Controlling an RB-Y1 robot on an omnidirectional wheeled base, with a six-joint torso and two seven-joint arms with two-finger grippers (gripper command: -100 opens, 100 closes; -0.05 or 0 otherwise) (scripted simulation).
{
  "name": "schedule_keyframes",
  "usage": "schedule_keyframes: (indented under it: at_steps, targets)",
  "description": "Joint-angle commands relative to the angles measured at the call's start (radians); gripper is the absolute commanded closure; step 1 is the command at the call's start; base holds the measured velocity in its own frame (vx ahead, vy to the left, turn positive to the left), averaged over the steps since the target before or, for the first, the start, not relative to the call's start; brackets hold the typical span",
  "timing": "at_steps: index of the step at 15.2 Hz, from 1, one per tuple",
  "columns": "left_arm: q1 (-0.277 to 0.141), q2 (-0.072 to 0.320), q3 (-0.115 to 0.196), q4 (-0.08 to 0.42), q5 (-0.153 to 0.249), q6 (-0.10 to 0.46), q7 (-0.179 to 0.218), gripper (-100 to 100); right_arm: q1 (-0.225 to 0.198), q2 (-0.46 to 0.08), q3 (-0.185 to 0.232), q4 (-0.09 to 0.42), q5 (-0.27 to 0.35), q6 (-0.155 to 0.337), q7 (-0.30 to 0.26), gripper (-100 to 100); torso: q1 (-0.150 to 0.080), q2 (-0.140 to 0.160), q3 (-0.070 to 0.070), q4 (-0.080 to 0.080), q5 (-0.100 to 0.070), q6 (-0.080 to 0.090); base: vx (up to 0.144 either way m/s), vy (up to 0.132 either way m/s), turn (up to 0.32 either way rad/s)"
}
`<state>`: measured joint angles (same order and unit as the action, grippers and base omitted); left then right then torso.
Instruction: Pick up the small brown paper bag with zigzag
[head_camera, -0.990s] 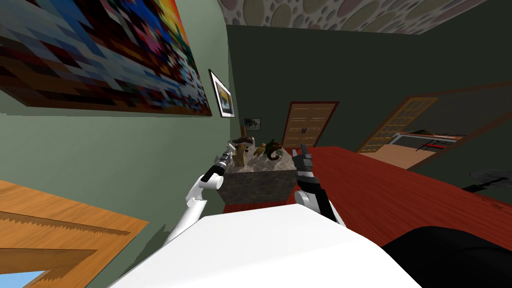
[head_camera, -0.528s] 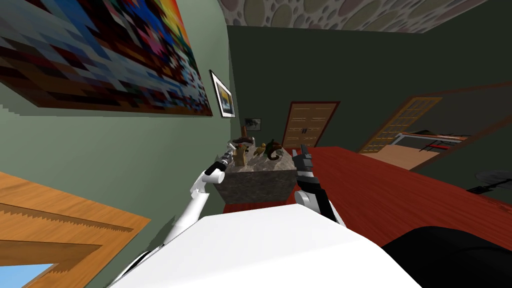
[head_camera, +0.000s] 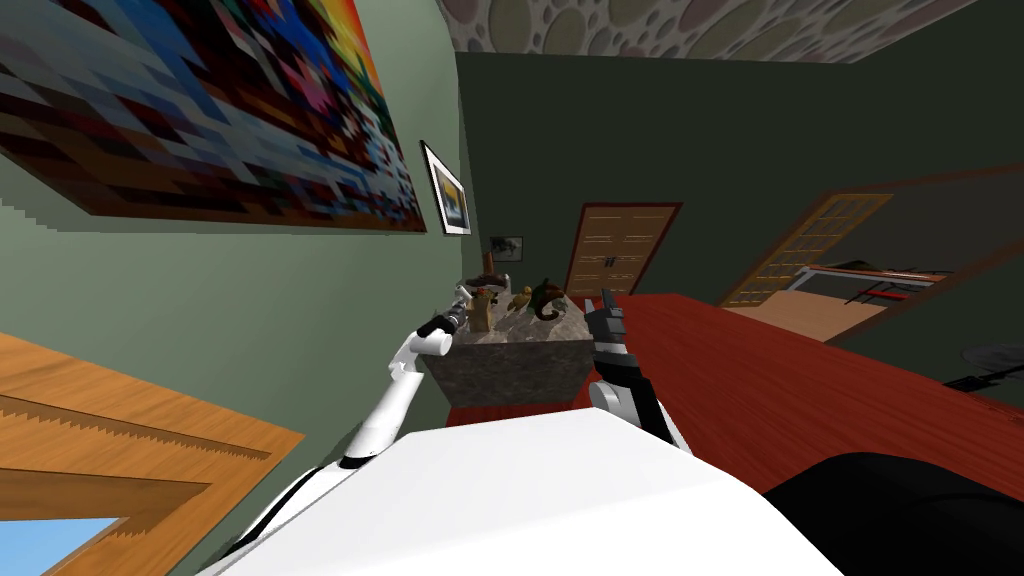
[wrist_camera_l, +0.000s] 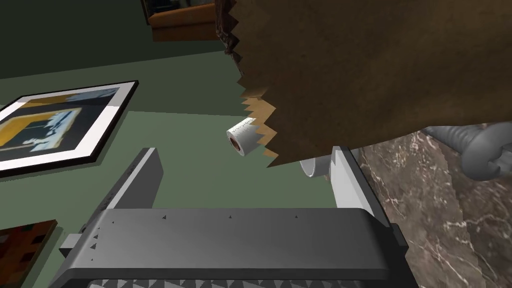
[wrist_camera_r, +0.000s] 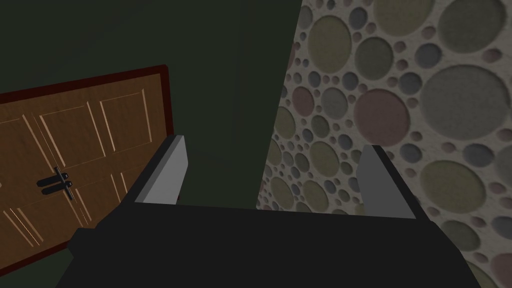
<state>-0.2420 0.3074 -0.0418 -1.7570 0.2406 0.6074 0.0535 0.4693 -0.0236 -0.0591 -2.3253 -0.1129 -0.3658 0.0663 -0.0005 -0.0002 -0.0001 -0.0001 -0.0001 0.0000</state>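
Note:
The brown paper bag (wrist_camera_l: 360, 75) with a zigzag edge stands on a dark marbled stone block (head_camera: 515, 355); in the head view the bag (head_camera: 482, 314) is at the block's left end. My left gripper (wrist_camera_l: 245, 175) is open right at the bag. The zigzag edge hangs just past the fingertips and close to one finger (wrist_camera_l: 347, 175), and nothing is pinched. In the head view the left gripper (head_camera: 461, 310) sits at the bag's left side. My right gripper (head_camera: 603, 303) is raised at the block's right end, open and empty, its fingers (wrist_camera_r: 167, 172) wide apart.
A white paper roll (wrist_camera_l: 242, 139) and a grey screw-shaped thing (wrist_camera_l: 480, 147) lie near the bag. A dark green curled object (head_camera: 547, 298) and a small yellow figure (head_camera: 521, 297) share the block's top. The green wall (head_camera: 300, 330) runs close along my left arm. A wooden door (head_camera: 615, 248) stands behind.
My left arm has stretched forward and its elbow has risen, bringing the gripper closer to the bag. The right arm has stayed put.

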Motion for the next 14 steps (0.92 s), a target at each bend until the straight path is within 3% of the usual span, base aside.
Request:
schedule_keyframes:
  at_steps: [1,4,5,8,9,12,13,14]
  targets:
    - [-0.05,0.005,0.002,0.038,0.016,0.05,0.011,-100,0.0,0.0,0.0,0.0,0.0,0.0,0.0,0,0.0,0.0,0.0,0.0,0.0,0.0,-0.001,-0.006,0.022]
    - [-0.051,0.005,0.002,0.038,0.016,0.094,0.011,-100,0.0,0.0,0.0,0.0,0.0,0.0,0.0,0,0.0,0.0,0.0,0.0,0.0,0.0,0.0,-0.004,0.009]
    - [-0.1,0.009,0.004,0.079,0.032,0.127,0.022,-100,0.0,0.0,0.0,0.0,0.0,0.0,0.0,0,0.0,0.0,0.0,0.0,0.0,0.0,0.002,-0.005,0.022]
    - [-0.101,0.009,0.004,0.079,0.032,0.167,0.022,-100,0.0,0.0,0.0,0.0,0.0,0.0,0.0,0,0.0,0.0,0.0,0.0,0.0,0.0,0.002,-0.004,0.009]
    - [-0.148,0.013,0.006,0.119,0.048,0.204,0.032,-100,0.0,0.0,0.0,0.0,0.0,0.0,0.0,0,0.0,0.0,0.0,0.0,0.0,0.0,0.004,-0.006,0.019]
    - [-0.15,0.013,0.006,0.119,0.048,0.241,0.032,-100,0.0,0.0,0.0,0.0,0.0,0.0,0.0,0,0.0,-0.001,0.0,0.0,0.0,0.0,0.004,-0.005,0.009]
    - [-0.195,0.016,0.008,0.159,0.064,0.279,0.042,-100,0.0,0.0,0.0,0.0,0.0,0.0,0.0,0,0.0,0.0,0.0,0.0,0.0,0.0,0.007,-0.004,0.016]
    - [-0.199,0.016,0.008,0.159,0.064,0.297,0.042,-100,0.0,0.0,0.0,0.0,0.0,0.0,0.0,0,0.0,-0.001,0.0,0.0,0.0,0.0,0.011,-0.006,0.019]
